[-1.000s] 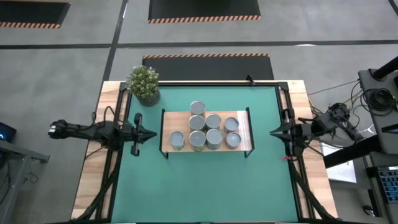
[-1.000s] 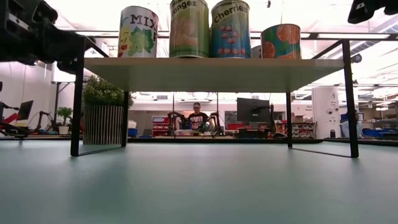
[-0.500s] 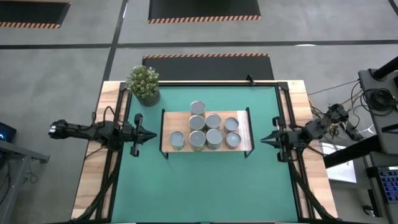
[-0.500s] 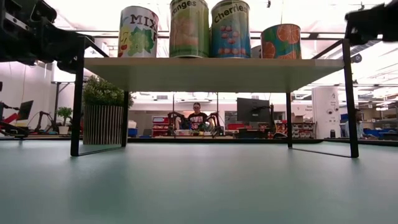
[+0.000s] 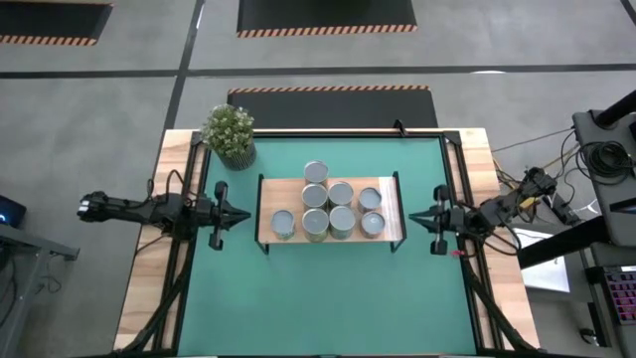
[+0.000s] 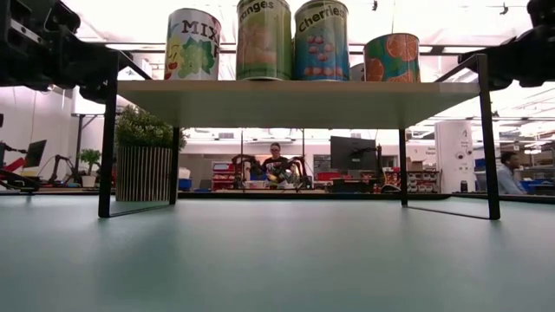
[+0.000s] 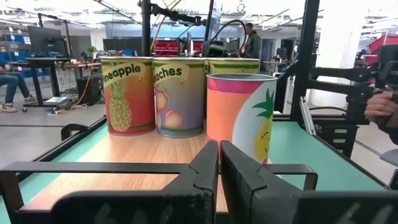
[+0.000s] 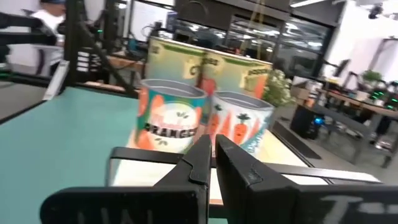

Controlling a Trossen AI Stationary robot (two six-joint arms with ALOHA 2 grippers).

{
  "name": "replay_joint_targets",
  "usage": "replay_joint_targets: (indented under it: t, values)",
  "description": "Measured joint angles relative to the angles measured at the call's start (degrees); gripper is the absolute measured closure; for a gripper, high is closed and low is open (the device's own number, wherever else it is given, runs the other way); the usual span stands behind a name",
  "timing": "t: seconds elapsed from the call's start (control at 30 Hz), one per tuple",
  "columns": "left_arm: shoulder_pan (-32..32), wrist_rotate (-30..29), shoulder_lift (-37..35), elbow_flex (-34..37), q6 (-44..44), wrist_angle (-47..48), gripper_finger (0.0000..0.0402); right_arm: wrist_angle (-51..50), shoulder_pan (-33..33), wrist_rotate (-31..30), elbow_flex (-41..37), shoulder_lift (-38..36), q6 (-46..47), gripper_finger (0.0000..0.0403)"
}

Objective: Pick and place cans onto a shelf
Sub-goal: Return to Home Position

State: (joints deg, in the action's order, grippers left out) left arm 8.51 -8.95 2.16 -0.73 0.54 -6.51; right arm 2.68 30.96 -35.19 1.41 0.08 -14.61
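Note:
The shelf (image 5: 265, 228), a light-wood board on a thin black frame, stands mid-table on the green mat (image 5: 328, 298). Several cans (image 5: 316, 223) with silvery tops stand upright on it; the low view shows their coloured labels (image 6: 321, 42) above the board (image 6: 295, 102). My left gripper (image 5: 245, 214) is level and shut just off the shelf's left end, with nothing in it. My right gripper (image 5: 412, 218) is level and shut just off the right end. The left wrist view shows the shut fingers (image 7: 217, 163) facing a pineapple-labelled can (image 7: 239, 115). The right wrist view shows its gripper (image 8: 211, 152) facing an orange-labelled can (image 8: 171, 117).
A potted plant (image 5: 231, 132) stands at the table's far left corner, beside the shelf. Green mat lies bare in front of the shelf toward the near edge. A person (image 6: 276, 165) sits in the room behind, and a hand (image 7: 382, 107) shows at the edge of the left wrist view.
My right gripper has sunk and swung level, its tip moving a little toward the shelf's right end; it has stayed shut. The cans and the shelf have not moved.

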Motion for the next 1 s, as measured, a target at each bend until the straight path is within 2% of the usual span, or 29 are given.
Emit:
replay_joint_targets:
  t: [0.1, 0.27, 0.43, 0.77, 1.0]
  values:
    - [0.0, 0.0, 0.2, 0.0, 0.0, 0.0, 0.0402, 0.1, 0.0, 2.2, 0.0, -0.1, -1.7, 0.039]
    - [0.0, 0.0, 0.3, -0.1, 0.0, 0.0, 0.0402, -0.3, 0.0, 2.0, 0.0, 0.1, -8.9, 0.039]
    - [0.0, 0.0, 0.3, -0.1, 0.0, 0.0, 0.0401, -0.2, 0.0, 2.1, 0.0, 0.7, -10.8, 0.039]
    - [0.0, 0.0, 0.4, -0.1, 0.0, 0.0, 0.0402, -0.3, 0.0, 2.1, 0.0, 1.9, -3.3, 0.039]
    - [0.0, 0.0, 0.4, -0.1, 0.0, 0.0, 0.0402, -0.3, 0.0, 2.1, 0.0, 1.9, -3.3, 0.039]
